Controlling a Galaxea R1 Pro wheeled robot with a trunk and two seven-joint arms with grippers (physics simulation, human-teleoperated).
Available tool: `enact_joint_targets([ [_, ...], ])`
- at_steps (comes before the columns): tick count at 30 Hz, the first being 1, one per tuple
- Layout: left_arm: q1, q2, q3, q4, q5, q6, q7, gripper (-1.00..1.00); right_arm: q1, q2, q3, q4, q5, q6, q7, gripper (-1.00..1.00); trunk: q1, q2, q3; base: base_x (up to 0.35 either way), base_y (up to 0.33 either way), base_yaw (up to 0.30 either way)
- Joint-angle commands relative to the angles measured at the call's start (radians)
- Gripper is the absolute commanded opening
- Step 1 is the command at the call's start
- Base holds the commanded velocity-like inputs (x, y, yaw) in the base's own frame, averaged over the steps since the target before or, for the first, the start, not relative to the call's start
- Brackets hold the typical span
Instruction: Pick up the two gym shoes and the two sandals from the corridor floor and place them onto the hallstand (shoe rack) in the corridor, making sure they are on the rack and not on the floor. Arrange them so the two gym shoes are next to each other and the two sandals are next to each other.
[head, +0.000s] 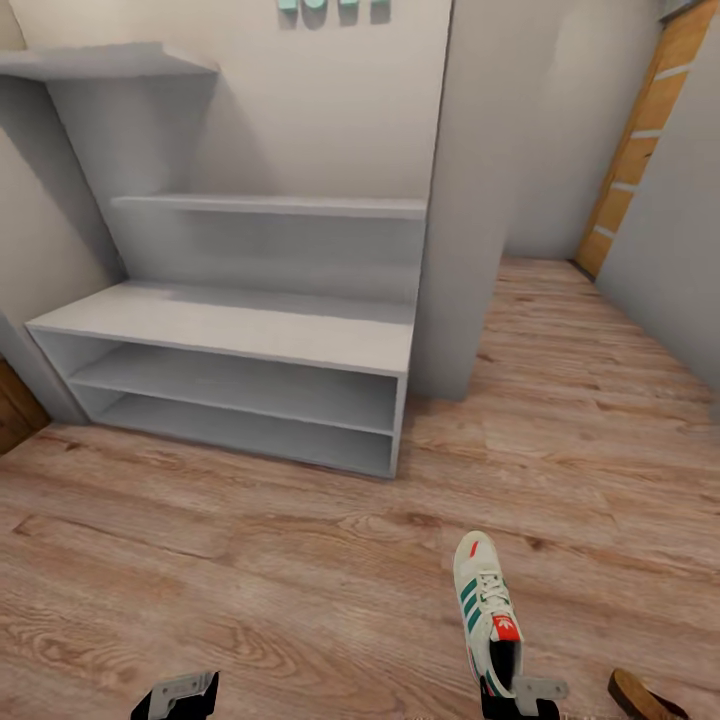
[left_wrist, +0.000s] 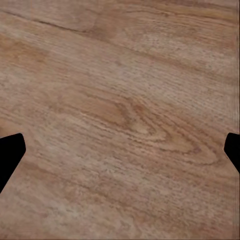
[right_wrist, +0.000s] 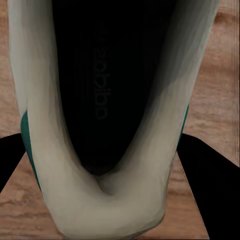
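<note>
Fingers of our right gripper (right_wrist: 105, 165) straddle a sneaker's (head: 487, 615) heel at five o'clock; our left gripper (left_wrist: 120, 150) hangs spread above floor (left_wrist: 120, 90).

A home hallway is shown: a white shoe rack (head: 250, 340), a wood floor (head: 250, 560), and a shoe (head: 485, 610) left lying there.

The hallstand (head: 230, 340) stands against the wall. A gym shoe (head: 485, 615) lies on the corridor floor (head: 300, 560) in front of the hallstand and off to its right; a sandal (head: 640, 695) lies further right, apart from the shoe.
</note>
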Motion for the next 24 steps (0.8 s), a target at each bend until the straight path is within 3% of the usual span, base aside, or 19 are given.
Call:
enact_joint_targets([
  [1,-0.001,-0.001,0.008,0.0,-0.01,-0.004,-0.006,1.0,-0.001,0.0,0.0,0.001,0.005,-0.002,-0.004,-1.0,0.0,0.0,-0.001,0.0,0.0,-0.265],
  [24,-0.001,-0.002,0.008,0.0,-0.01,-0.003,-0.006,1.0,-0.001,0.0,0.0,0.001,0.005,-0.002,-0.004,-1.0,0.0,0.0,-0.001,0.0,0.0,-0.265],
])
